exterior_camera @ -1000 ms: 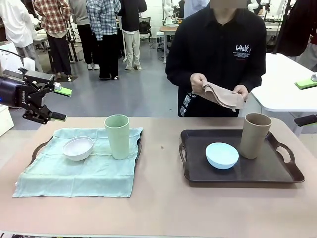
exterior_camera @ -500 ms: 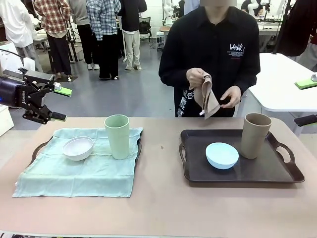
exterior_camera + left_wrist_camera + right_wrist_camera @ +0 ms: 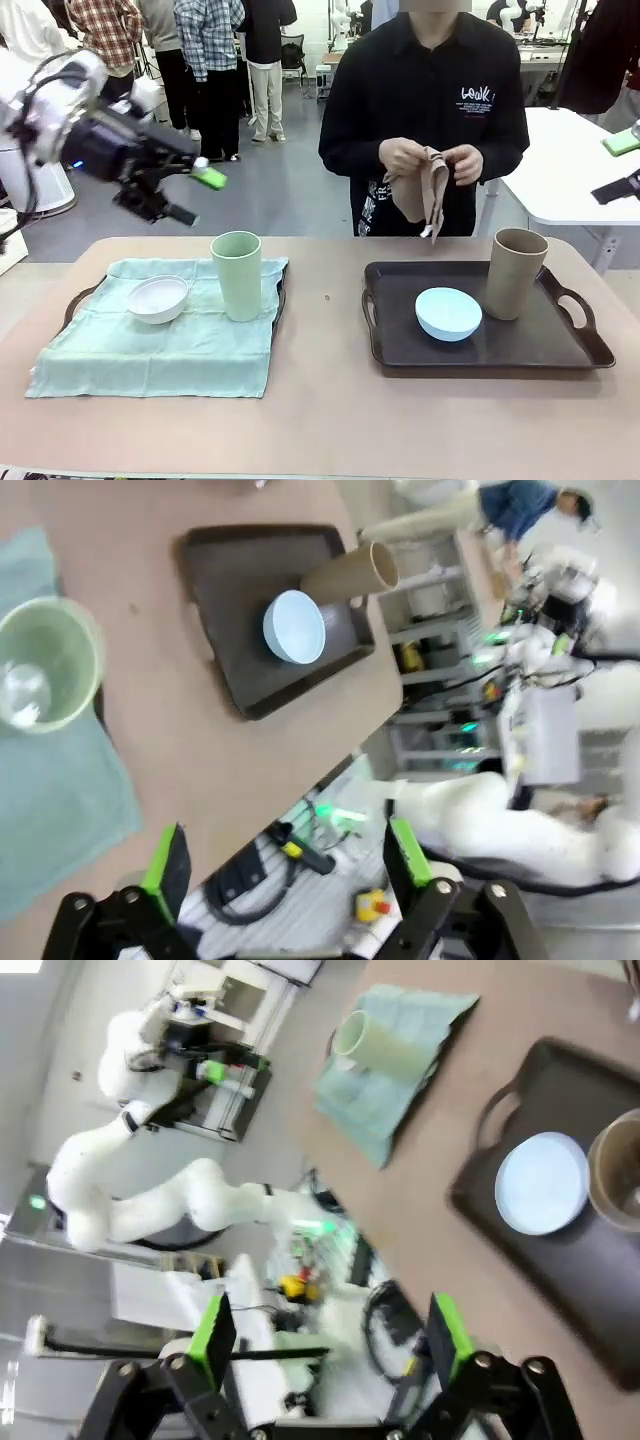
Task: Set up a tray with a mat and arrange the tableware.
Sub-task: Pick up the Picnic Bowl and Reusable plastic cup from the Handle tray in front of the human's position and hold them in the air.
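On the left tray (image 3: 82, 299) lies a light teal mat (image 3: 150, 350), with a white bowl (image 3: 158, 298) and a pale green cup (image 3: 237, 275) standing on it. The dark right tray (image 3: 520, 345) has no mat and carries a light blue bowl (image 3: 448, 312) and a tan cup (image 3: 515, 272). My left gripper (image 3: 197, 197) hangs open and empty in the air behind the green cup. At the picture's right edge my right gripper (image 3: 618, 165) is open and empty. The left wrist view looks down on the green cup (image 3: 45, 660), blue bowl (image 3: 295, 627) and tan cup (image 3: 350, 575).
A person across the table holds a tan cloth (image 3: 425, 190) in both hands above the dark tray's far edge. A white side table (image 3: 570, 180) stands at the back right. Bare tabletop (image 3: 325, 330) separates the two trays. People stand farther back.
My left arm has risen and swung right, from beside the table's left end to above its back edge. The right gripper has moved up. The person has gathered the cloth into both hands.
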You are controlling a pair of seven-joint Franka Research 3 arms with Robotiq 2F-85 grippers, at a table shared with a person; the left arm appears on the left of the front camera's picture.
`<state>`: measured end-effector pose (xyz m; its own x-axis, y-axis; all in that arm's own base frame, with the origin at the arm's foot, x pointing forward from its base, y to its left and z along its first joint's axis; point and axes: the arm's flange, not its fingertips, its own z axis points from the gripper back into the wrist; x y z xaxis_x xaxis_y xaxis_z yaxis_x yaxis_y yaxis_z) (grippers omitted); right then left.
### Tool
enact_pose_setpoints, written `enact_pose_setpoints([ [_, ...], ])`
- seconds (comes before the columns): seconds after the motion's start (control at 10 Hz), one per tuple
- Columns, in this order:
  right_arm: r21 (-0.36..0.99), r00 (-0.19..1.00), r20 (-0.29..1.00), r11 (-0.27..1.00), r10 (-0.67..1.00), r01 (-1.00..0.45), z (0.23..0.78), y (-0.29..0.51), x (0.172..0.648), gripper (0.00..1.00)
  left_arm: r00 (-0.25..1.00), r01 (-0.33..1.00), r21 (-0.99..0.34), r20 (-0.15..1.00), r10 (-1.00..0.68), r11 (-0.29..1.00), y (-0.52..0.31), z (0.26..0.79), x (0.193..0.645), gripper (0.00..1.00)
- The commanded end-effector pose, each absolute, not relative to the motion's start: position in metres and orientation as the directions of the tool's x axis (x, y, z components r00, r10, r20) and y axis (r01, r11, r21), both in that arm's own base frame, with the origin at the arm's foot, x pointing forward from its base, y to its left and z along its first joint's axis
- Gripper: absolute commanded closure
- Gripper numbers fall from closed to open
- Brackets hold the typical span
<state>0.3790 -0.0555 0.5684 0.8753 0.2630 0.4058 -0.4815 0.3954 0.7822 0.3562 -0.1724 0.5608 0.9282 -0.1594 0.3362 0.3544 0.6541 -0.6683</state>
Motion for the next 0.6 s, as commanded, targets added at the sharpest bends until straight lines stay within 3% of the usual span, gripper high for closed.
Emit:
enact_pose_setpoints([
  [0.0, 0.648, 0.796, 0.508, 0.462, 0.330, -0.605, 0.563, -0.086, 0.430, 0.00, 0.898, 0.407, -0.492, 0.370, -0.238, 0.770, -0.227, 0.579, 0.383, 0.00],
  [0.1, 0.640, 0.786, 0.485, 0.457, 0.383, -0.617, 0.558, -0.096, 0.441, 0.00, 0.876, 0.439, -0.416, 0.396, -0.277, 0.796, -0.262, 0.585, 0.384, 0.00],
  [0.2, 0.787, 0.853, 0.413, 0.346, 0.318, -0.510, 0.556, -0.105, 0.446, 0.00, 0.861, 0.466, -0.361, 0.395, -0.320, 0.808, -0.300, 0.590, 0.374, 0.00],
  [0.3, 0.669, 0.805, 0.478, 0.448, 0.352, -0.593, 0.562, -0.085, 0.433, 0.00, 0.872, 0.463, -0.495, 0.404, -0.277, 0.735, -0.252, 0.589, 0.360, 0.00],
  [0.5, 0.669, 0.805, 0.478, 0.448, 0.352, -0.593, 0.562, -0.085, 0.433, 0.00, 0.872, 0.463, -0.495, 0.404, -0.277, 0.735, -0.252, 0.589, 0.360, 0.00],
])
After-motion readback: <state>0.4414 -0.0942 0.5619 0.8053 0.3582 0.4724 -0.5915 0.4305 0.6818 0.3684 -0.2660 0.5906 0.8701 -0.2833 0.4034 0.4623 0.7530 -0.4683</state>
